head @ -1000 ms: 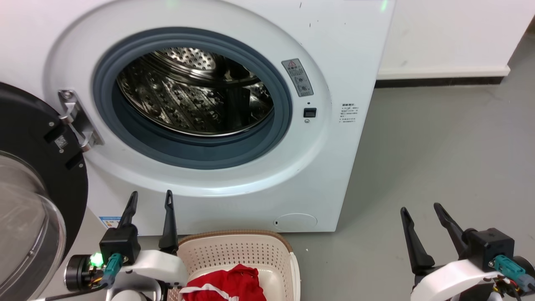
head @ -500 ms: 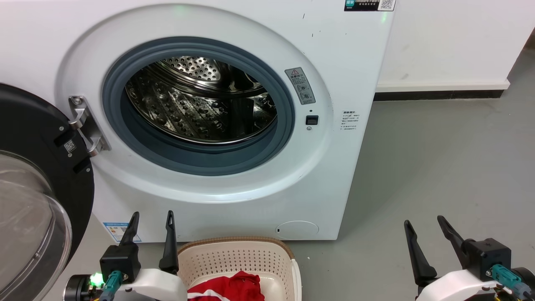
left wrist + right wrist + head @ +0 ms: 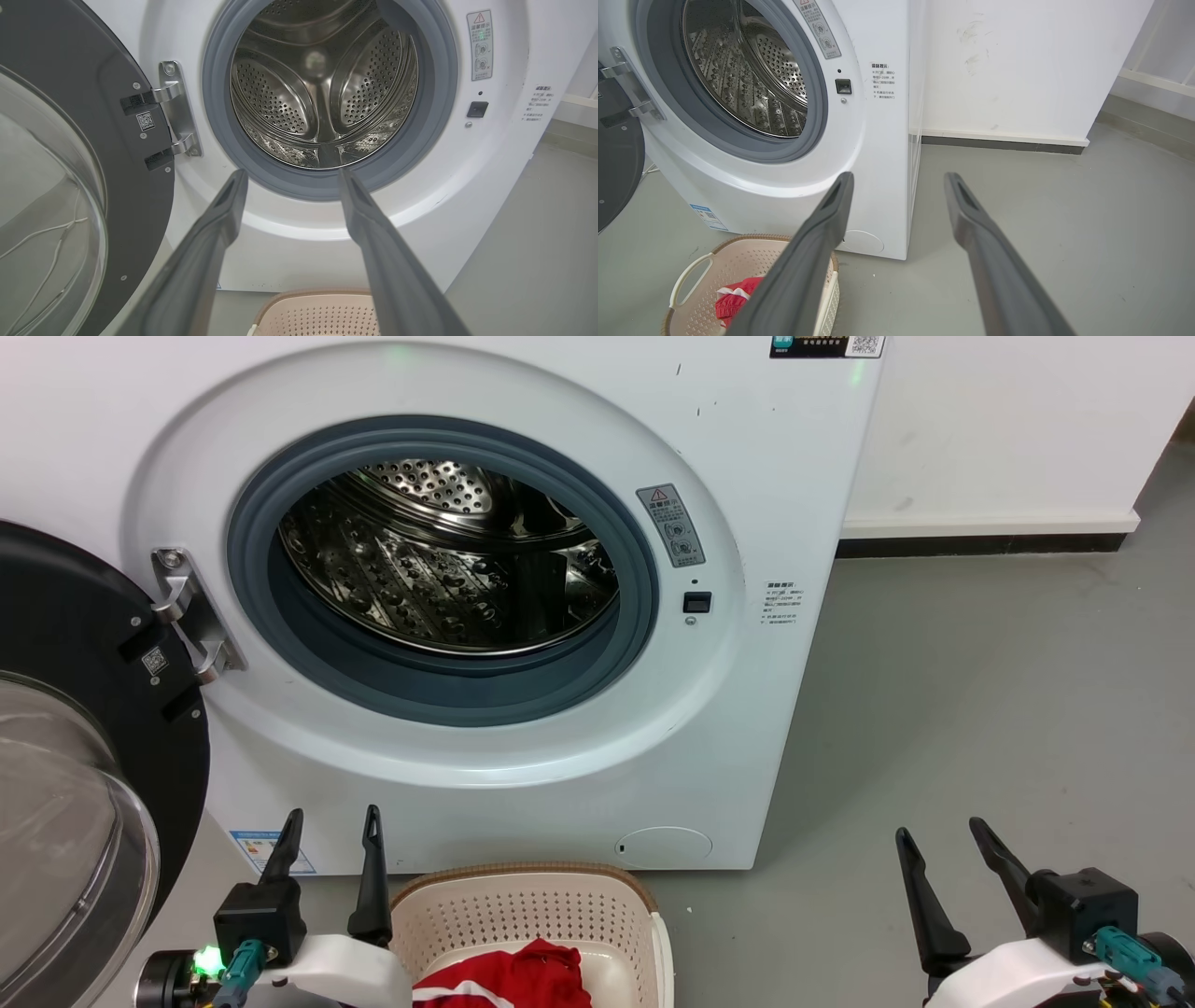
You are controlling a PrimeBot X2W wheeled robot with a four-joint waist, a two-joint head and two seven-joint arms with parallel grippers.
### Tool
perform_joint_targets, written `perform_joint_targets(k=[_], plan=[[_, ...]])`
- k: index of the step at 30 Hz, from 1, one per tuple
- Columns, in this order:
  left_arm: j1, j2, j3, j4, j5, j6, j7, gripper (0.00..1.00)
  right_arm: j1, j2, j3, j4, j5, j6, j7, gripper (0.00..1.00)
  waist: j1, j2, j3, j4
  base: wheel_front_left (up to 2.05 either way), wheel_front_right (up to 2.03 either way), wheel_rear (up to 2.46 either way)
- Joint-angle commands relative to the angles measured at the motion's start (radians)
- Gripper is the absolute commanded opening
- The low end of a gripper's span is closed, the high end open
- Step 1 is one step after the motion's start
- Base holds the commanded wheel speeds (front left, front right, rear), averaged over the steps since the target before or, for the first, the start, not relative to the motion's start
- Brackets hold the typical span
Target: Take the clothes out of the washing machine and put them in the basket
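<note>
The white washing machine stands in front of me with its black-framed glass door swung open to the left; its steel drum looks bare. The red clothes with white trim lie in the cream basket on the floor below the porthole. My left gripper is open just left of the basket, fingers pointing up at the machine's front. Over the grey floor at the lower right, my right gripper is open too. The right wrist view shows the basket holding the clothes.
Grey floor stretches to the right of the machine as far as a white wall with a dark baseboard. The open door takes up the left side. Thin white cables show through the door glass.
The head camera tilted up between one second ago and half a second ago, shifting the whole picture down. Both grippers stay open in about the same places, and the clothes remain in the basket.
</note>
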State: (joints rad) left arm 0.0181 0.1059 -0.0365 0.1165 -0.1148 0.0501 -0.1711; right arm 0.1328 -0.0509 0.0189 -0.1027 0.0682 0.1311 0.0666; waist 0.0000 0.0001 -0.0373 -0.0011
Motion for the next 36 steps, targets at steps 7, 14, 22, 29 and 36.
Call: perform_joint_targets(k=[7,14,22,29,36], plan=[[0.002,0.002,-0.003,0.02,-0.007,0.002,0.002,0.0,0.002,0.0,0.004,0.018,0.012,0.0,0.001,0.0,0.0,-0.0001,0.002,0.002,0.0,0.0,0.0],[-0.02,-0.003,0.023,0.045,-0.142,-0.015,0.04,0.0,-0.015,-0.008,0.003,0.043,0.166,0.0,-0.006,0.0,0.0,-0.0001,0.004,0.002,0.0,0.0,0.0],[-0.026,-0.008,0.03,0.047,-0.278,-0.031,0.059,0.0,-0.042,-0.017,0.001,0.077,0.313,0.0,-0.009,0.0,0.0,-0.0001,0.006,0.002,0.0,0.0,0.0],[-0.035,-0.013,0.039,0.052,-0.402,-0.047,0.079,0.0,-0.063,-0.024,-0.002,0.104,0.446,0.0,-0.012,0.0,0.0,-0.0001,0.008,0.002,0.0,0.0,0.0],[-0.047,-0.018,0.052,0.059,-0.531,-0.062,0.103,0.0,-0.086,-0.029,-0.007,0.131,0.584,0.0,-0.014,0.0,0.0,-0.0001,0.011,0.002,0.0,0.0,0.0]])
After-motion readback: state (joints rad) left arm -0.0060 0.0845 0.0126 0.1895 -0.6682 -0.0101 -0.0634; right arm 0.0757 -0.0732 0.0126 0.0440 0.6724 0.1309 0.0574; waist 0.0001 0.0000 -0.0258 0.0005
